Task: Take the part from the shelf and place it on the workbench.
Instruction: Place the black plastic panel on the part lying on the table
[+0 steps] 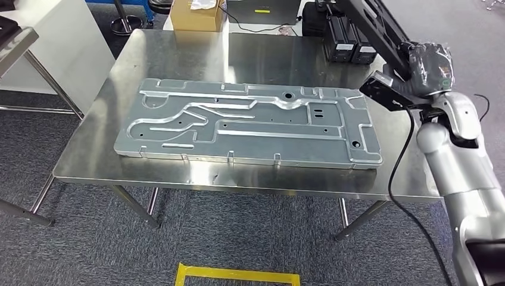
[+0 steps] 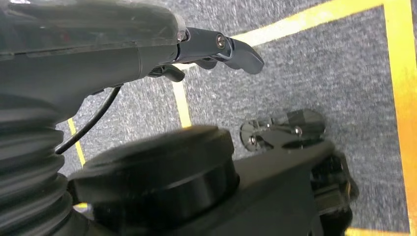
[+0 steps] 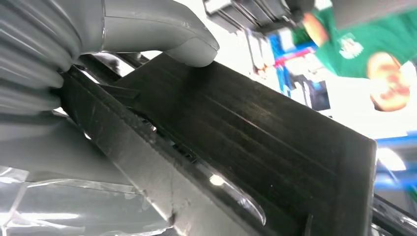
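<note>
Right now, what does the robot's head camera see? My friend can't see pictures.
The robot's right hand holds a long black part beside a steel workbench. A big stamped metal panel lies flat on it.

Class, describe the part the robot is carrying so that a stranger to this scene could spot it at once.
Start at the steel workbench bearing a large stamped metal panel. At its right end, the right hand is raised above the bench, gripping a long black bar that slants up and away. It alone is dark, slim and off the table.
</note>
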Motion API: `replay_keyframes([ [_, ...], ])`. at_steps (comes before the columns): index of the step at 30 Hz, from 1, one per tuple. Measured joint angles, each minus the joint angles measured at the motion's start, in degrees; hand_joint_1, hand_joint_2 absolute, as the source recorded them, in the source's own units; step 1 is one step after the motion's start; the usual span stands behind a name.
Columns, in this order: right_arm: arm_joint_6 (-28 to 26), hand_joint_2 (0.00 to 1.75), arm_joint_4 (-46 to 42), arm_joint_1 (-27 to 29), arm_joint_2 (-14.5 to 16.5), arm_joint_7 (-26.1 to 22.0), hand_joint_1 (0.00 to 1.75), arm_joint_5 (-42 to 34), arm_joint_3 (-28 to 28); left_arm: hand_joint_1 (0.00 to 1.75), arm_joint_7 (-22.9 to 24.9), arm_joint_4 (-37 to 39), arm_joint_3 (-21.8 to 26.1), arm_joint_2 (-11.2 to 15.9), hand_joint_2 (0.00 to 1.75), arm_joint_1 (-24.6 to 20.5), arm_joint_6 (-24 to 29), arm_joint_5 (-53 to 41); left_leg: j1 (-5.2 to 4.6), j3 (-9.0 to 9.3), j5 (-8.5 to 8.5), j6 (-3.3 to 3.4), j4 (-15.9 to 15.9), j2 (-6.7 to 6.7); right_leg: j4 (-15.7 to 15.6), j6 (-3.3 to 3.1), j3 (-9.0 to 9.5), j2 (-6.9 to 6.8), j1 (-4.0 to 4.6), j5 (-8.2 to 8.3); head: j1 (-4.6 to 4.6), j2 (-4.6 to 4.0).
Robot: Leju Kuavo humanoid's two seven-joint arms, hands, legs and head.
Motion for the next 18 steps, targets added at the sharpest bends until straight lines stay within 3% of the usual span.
replay_keyframes([
  [1, 0.53, 1.75, 1.99, -0.93, -0.10, -0.04, 1.68, 0.08, 0.66, 0.00, -0.02, 0.00, 0.00, -0.02, 1.75, 0.02, -0.07, -0.08, -0.02, 0.04, -0.06, 0.05, 0.06, -0.02, 1.97, 0.05, -1.22, 0.01, -0.01, -0.09, 0.00, 0.00],
  [2, 0.94, 1.75, 3.85, -1.79, -0.17, -0.12, 1.68, 0.21, 1.31, 0.00, -0.04, 0.00, 0.00, -0.04, 1.75, 0.04, -0.11, -0.16, -0.03, 0.08, -0.15, 0.07, 0.17, -0.07, 1.84, 0.03, -1.48, 0.02, -0.02, 0.95, -0.01, 0.00],
  [4, 1.48, 1.75, 7.49, -3.80, -0.20, -0.36, 1.68, 0.71, 2.65, 0.00, -0.07, 0.00, 0.00, -0.10, 1.75, 0.04, -0.13, -0.22, -0.03, 0.18, -0.51, -0.10, 0.57, -0.18, -4.45, -0.15, 0.95, 0.00, -0.06, 5.37, -0.01, 0.00],
  [6, 1.86, 1.75, 10.92, -5.88, -0.13, -0.52, 1.68, 1.21, 3.96, 0.00, -0.06, 0.00, 0.00, -0.15, 1.75, 0.03, -0.16, -0.27, -0.22, -0.02, -0.93, -0.50, 1.10, -0.27, -10.88, -0.55, 3.80, 0.03, 0.15, 8.01, -0.03, 0.01],
  [8, 2.33, 1.75, 14.02, -7.15, 0.12, -0.60, 1.68, 1.76, 5.23, 0.00, -0.04, 0.02, 0.00, -0.17, 1.75, 0.03, -0.19, -0.35, -0.35, -0.27, -1.04, -0.93, 1.30, -0.32, -12.77, -1.04, 4.53, 0.11, 0.48, 7.95, -0.06, 0.01],
  [11, 3.57, 1.75, 18.10, -8.40, 0.73, -0.69, 1.68, 2.53, 7.02, 0.00, 0.02, 0.06, 0.00, -0.18, 1.75, 0.02, -0.22, -0.50, -0.36, -0.57, -1.79, -1.75, 2.03, -0.31, -13.15, -1.91, 4.68, 0.08, 0.11, 7.94, -0.13, 0.01],
  [13, 4.67, 1.75, 20.51, -9.51, 1.23, -0.77, 1.68, 2.87, 7.98, 0.00, 0.06, 0.07, 0.00, -0.17, 1.75, -0.08, -0.26, -0.56, -0.19, -2.82, -4.45, -2.46, 6.93, -0.08, -13.27, -2.41, 4.86, -0.01, -0.08, 7.91, -0.32, 0.01],
  [15, 5.96, 1.75, 22.89, -10.49, 1.74, -0.87, 1.68, 3.21, 8.90, 0.00, 0.09, 0.07, 0.00, -0.19, 1.75, -0.39, -0.36, -0.57, 0.05, -6.63, -7.49, -2.87, 14.71, 0.18, -13.25, -2.68, 4.97, -0.07, 0.00, 7.81, -0.44, 0.00],
  [16, 6.51, 1.75, 23.97, -10.82, 2.03, -0.96, 1.68, 3.37, 9.36, 0.00, 0.13, 0.08, 0.00, -0.21, 1.75, -0.57, -0.40, -0.57, 0.10, -7.95, -7.97, -2.91, 17.25, 0.25, -13.24, -2.75, 5.07, -0.09, 0.07, 7.75, -0.44, 0.00],
  [17, 7.04, 1.75, 24.96, -11.11, 2.34, -1.08, 1.68, 3.52, 9.83, 0.00, 0.19, 0.08, 0.00, -0.24, 1.75, -0.68, -0.44, -0.57, 0.10, -8.30, -7.34, -2.84, 17.69, 0.27, -13.23, -2.82, 5.21, -0.08, 0.16, 7.68, -0.44, 0.00],
  [18, 7.49, 1.75, 25.85, -11.44, 2.68, -1.21, 1.68, 3.66, 10.27, 0.00, 0.27, 0.09, 0.00, -0.27, 1.75, -0.70, -0.45, -0.57, 0.06, -7.61, -5.70, -2.62, 15.94, 0.27, -13.23, -2.88, 5.39, -0.02, 0.27, 7.60, -0.44, 0.00],
])
